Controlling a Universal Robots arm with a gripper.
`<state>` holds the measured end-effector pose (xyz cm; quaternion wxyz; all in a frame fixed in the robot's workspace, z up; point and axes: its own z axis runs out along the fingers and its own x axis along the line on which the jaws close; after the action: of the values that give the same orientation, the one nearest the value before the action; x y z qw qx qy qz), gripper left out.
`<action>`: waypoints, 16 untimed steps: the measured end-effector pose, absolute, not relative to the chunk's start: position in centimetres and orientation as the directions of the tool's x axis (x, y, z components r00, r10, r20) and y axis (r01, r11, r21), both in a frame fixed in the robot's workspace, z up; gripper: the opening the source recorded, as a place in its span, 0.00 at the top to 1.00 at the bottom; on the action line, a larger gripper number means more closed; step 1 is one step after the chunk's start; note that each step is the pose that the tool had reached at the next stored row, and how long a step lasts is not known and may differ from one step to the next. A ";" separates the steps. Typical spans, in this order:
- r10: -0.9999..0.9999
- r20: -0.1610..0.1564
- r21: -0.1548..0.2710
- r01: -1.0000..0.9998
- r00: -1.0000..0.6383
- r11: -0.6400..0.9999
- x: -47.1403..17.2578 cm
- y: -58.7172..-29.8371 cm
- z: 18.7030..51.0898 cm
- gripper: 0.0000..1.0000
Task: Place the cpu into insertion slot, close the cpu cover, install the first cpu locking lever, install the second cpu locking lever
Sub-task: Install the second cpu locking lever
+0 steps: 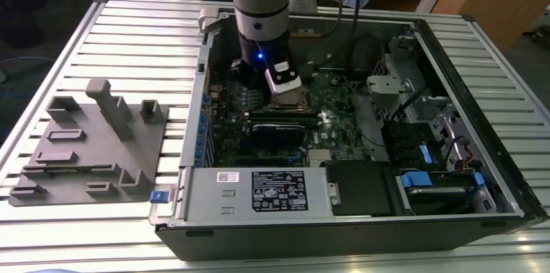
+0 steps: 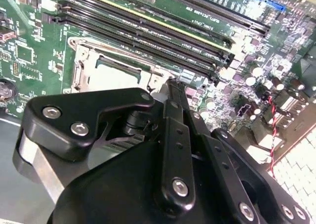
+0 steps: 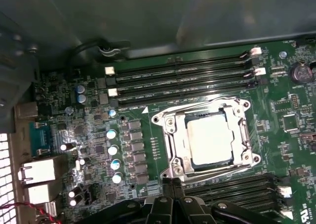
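The cpu (image 3: 210, 137) lies flat in the insertion slot (image 3: 157, 119), its silver-grey top showing through the window of the cpu cover (image 3: 173, 140), which is down over it. Thin wire locking levers run along two opposite sides of the socket, one (image 3: 197, 110) by the memory slots and one (image 3: 217, 170) on the side nearest the gripper. My gripper (image 3: 170, 183) is shut, its narrow tip at the socket corner where that nearer lever ends. In the second wrist view the black fingers (image 2: 170, 93) are pressed together just beside the cpu (image 2: 116, 75). In the exterior view the gripper (image 1: 284, 91) hangs over the socket inside the open case.
Memory slots (image 3: 182, 80) flank the socket on both sides. Capacitors (image 3: 113, 150) stand close by. A grey fixture block (image 1: 94, 144) lies on the slatted table at the exterior view's left. The power supply (image 1: 257, 189) and drive bays (image 1: 429, 183) fill the case's near end.
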<state>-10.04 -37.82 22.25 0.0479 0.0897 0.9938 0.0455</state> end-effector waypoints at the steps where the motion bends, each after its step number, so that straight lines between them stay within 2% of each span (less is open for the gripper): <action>1: 0.183 -0.087 0.099 0.174 -0.979 0.980 -9.8 -37.8 22.2 0.89; 16: 0.184 -0.086 0.099 0.175 -0.979 0.980 -6.2 -37.6 22.1 0.89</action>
<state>-6.23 -37.57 22.06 0.0472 0.0904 0.9938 0.0454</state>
